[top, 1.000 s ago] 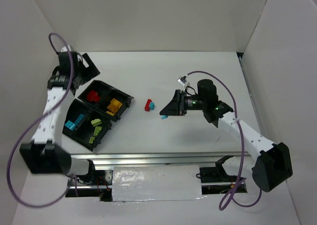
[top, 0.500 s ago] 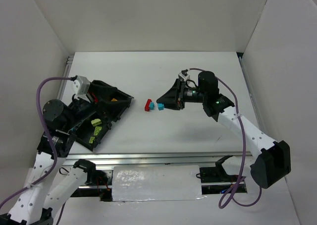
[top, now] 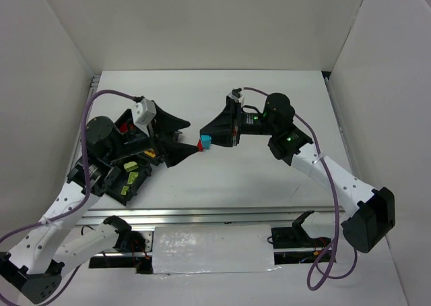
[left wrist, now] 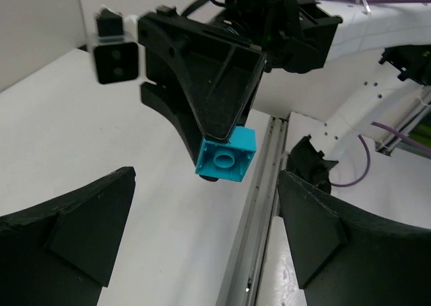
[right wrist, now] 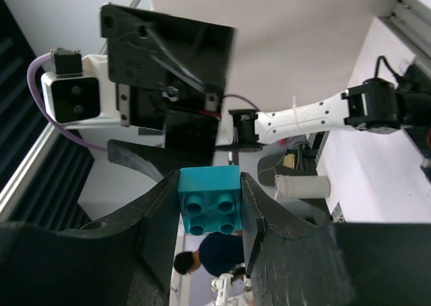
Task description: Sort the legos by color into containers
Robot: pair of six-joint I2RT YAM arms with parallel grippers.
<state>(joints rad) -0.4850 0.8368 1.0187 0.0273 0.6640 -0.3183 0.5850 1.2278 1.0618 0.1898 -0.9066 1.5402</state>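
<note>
My right gripper (top: 207, 141) is shut on a cyan-blue lego (right wrist: 210, 199), held off the table at mid-table; the lego also shows in the left wrist view (left wrist: 227, 156). My left gripper (top: 194, 137) is open and empty, its jaws spread wide and facing the right gripper's tip, with the cyan lego just in front of them. A red lego (top: 200, 145) lies on the table far below the two tips. The black tray (top: 123, 188) sits at the left, mostly hidden by my left arm; green legos (top: 132, 178) and an orange one (top: 149, 154) show in it.
White walls close in the table at the left, back and right. A metal rail (top: 202, 215) runs along the near edge. The left arm's purple cable (top: 108, 96) arcs above the tray.
My left arm swung from over the tray to mid-table, its open jaws now facing the right gripper. My right gripper moved left with the cyan lego, to high above the red one.
</note>
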